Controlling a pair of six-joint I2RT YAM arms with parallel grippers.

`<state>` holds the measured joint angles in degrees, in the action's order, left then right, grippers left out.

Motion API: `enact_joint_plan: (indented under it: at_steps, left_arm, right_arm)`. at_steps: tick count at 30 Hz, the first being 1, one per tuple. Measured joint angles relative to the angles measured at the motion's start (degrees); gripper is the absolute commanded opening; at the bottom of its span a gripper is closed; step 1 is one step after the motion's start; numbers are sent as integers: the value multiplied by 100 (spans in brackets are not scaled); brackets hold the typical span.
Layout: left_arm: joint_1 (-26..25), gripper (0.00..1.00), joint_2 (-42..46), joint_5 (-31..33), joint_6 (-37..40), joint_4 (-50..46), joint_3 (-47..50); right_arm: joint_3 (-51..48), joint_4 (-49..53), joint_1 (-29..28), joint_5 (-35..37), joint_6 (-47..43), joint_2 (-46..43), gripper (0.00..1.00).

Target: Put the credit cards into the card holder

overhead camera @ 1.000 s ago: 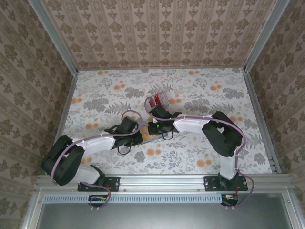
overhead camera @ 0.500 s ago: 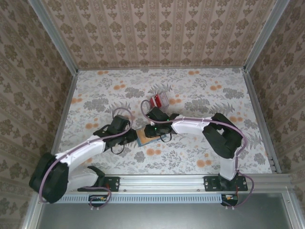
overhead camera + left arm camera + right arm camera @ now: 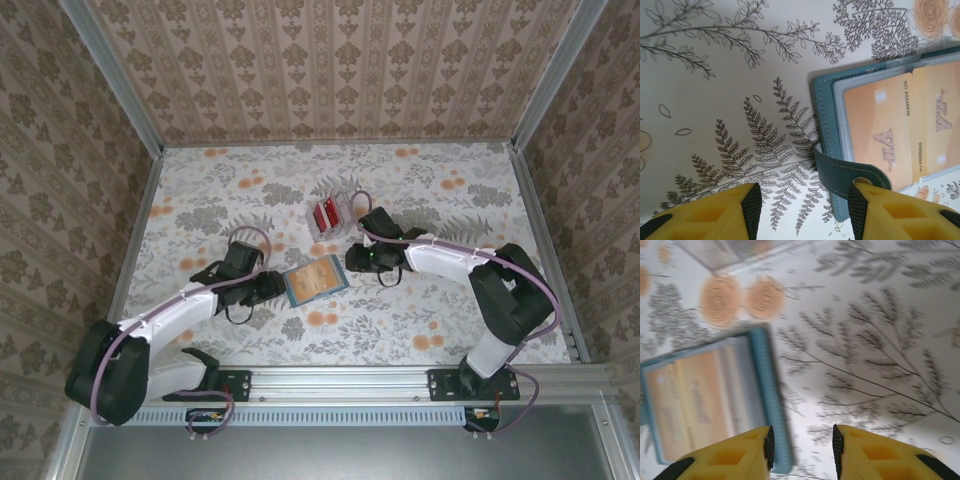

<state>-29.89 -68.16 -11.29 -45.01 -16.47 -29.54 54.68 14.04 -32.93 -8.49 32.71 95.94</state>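
The card holder [image 3: 315,280] lies open and flat on the floral table, a teal wallet with orange cards in its clear pockets [image 3: 900,130]. Its strap tab [image 3: 847,172] curls up against one pad of my left gripper [image 3: 805,212], whose jaws are open over bare cloth. In the top view my left gripper [image 3: 274,288] sits just left of the wallet. My right gripper [image 3: 350,260] is off its right edge, open, with the teal border [image 3: 767,400] beside one finger [image 3: 769,447]. The red credit cards [image 3: 328,213] rest in a clear case behind the wallet.
The floral tablecloth [image 3: 430,310] covers the whole surface inside patterned walls. A metal rail [image 3: 340,378] runs along the near edge, by the arm bases. The clear case's corner [image 3: 735,250] sits at the top of the blurred right wrist view.
Both grippers have opened and drawn back from the card holder, the left arm leftward, the right arm rightward. The holder, half hidden under them before, now lies uncovered and spread open.
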Motion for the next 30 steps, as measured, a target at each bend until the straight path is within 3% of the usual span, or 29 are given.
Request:
enact_joint_plan:
  at_steps: [8,12,18,21,26,30]
  left_arm:
    - [-20,56,-461,-247,55,63,-402]
    - [-149,62,-444,-238,55,50,-511]
    - [-271,61,-542,-114,63,-118,-680]
    - [-323,51,-817,-26,107,-201,-807]
    - [-463,10,-1099,66,184,-350,-925]
    - [-494,3,-1128,92,282,-542,-1113]
  right_arm:
    - [-15,-68,31,-225,0,326,39]
    - [-15,-94,31,-267,0,444,39]
    - [-15,-120,31,-310,0,457,39]
    - [-15,-125,31,-313,0,457,39]
    - [13,-151,44,-376,0,518,40]
    - [151,-85,55,-450,4,638,40]
